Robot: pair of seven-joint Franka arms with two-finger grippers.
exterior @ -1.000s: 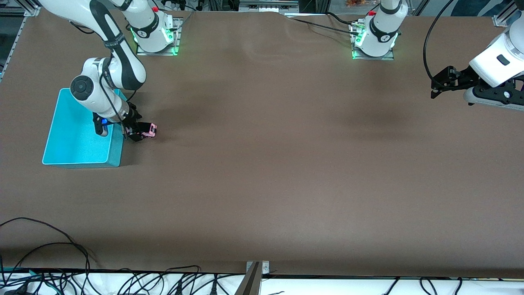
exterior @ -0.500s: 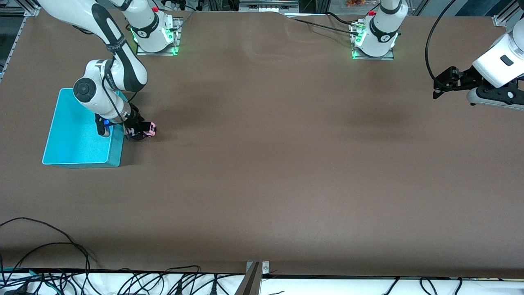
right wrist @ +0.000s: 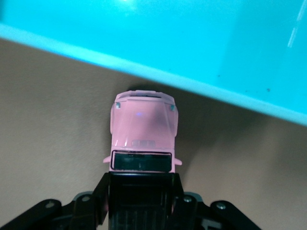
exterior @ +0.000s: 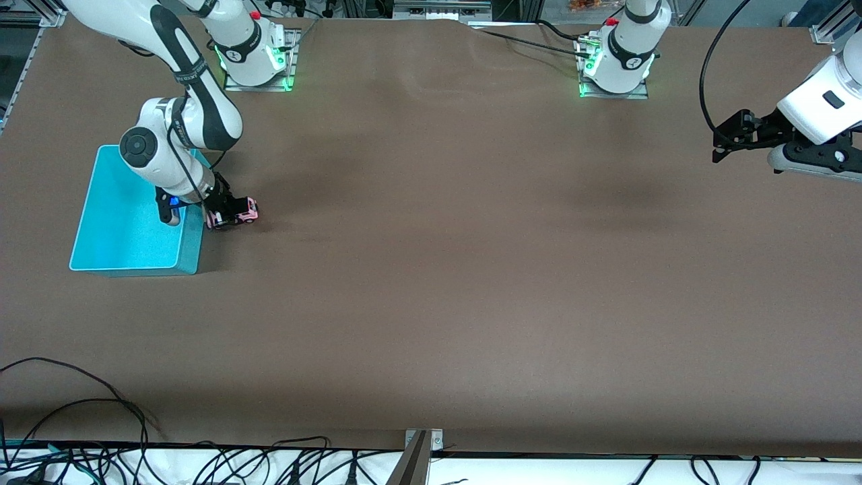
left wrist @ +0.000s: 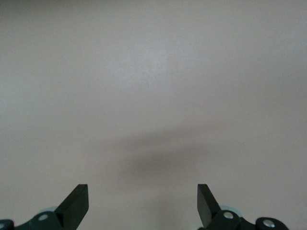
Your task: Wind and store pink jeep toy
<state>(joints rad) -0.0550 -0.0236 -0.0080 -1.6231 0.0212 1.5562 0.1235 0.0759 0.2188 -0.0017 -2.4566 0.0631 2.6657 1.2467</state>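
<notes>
Now the right gripper [exterior: 225, 214] has its jaws clamped on the pink jeep toy [exterior: 241, 213], low over the desk [exterior: 431, 269] just beside the turquoise bin [exterior: 108, 263], at the right arm's end. Likely the storing step: next, lift the jeep over the bin's rim and release it inside. Meanwhile the left gripper [left wrist: 143, 203] waits, jaws apart, above bare desk.
</notes>
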